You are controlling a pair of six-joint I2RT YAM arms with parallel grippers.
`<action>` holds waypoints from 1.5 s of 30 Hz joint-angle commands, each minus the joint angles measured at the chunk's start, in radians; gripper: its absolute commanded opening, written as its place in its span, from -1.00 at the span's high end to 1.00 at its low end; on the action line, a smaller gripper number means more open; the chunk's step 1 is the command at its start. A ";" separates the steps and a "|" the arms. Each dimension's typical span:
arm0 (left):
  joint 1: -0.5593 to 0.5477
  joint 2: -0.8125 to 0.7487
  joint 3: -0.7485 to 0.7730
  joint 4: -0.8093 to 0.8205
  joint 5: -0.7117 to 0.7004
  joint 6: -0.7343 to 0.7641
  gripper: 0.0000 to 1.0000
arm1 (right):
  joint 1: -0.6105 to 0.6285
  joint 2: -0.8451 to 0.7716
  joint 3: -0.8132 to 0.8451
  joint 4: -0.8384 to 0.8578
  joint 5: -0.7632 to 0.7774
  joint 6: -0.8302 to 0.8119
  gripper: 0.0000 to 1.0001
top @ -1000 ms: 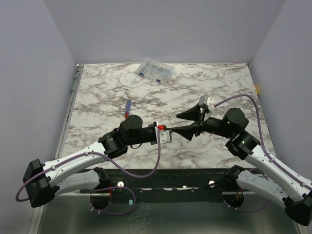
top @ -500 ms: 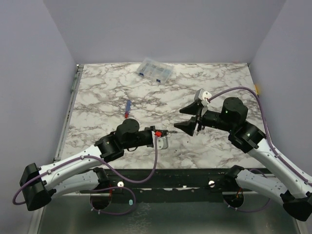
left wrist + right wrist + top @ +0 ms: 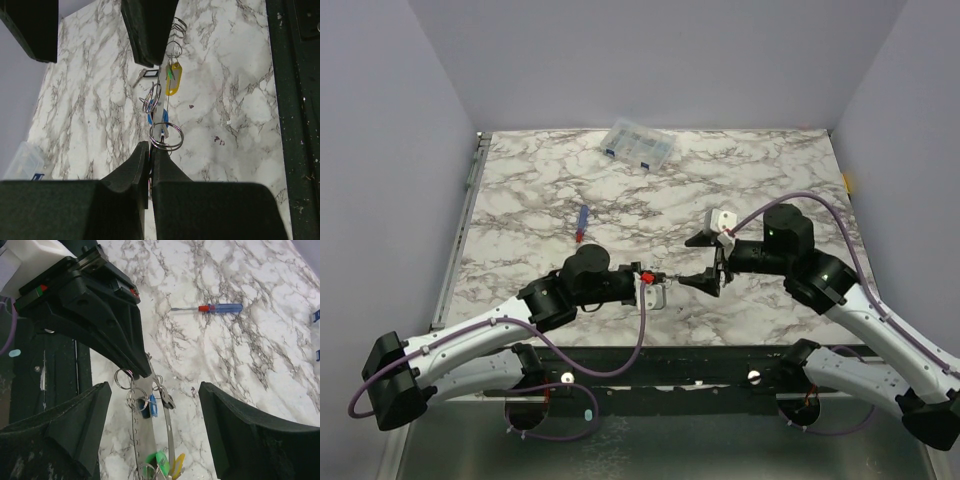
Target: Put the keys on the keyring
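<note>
One red-and-blue screwdriver [image 3: 582, 222], one clear compartment box [image 3: 639, 146], one grey keyring [image 3: 171, 432], two pincers: left pincer [image 3: 150, 150], right pincer [image 3: 155, 386]. Three tagged keys: blue tag [image 3: 153, 405], green tag [image 3: 159, 458], yellow tag [image 3: 176, 463]; possibly a dark fourth.

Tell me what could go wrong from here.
1. The left gripper pinches the thin keyring only at its very tip; a push from the open right gripper could twist it loose.
2. The keys dangle bunched together on the keyring, so the right gripper closing in might catch the wrong one.
</note>
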 commanded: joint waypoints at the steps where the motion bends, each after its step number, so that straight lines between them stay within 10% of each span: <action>1: -0.005 0.018 0.003 0.022 0.047 -0.021 1.00 | 0.041 0.057 0.001 -0.026 -0.014 -0.047 -0.65; 25: -0.005 0.012 -0.002 0.029 0.054 -0.055 1.00 | 0.138 0.201 -0.052 0.055 0.106 -0.064 -0.28; 45: -0.005 0.004 -0.007 0.031 0.041 -0.058 1.00 | 0.151 0.200 -0.019 -0.002 0.262 -0.103 0.81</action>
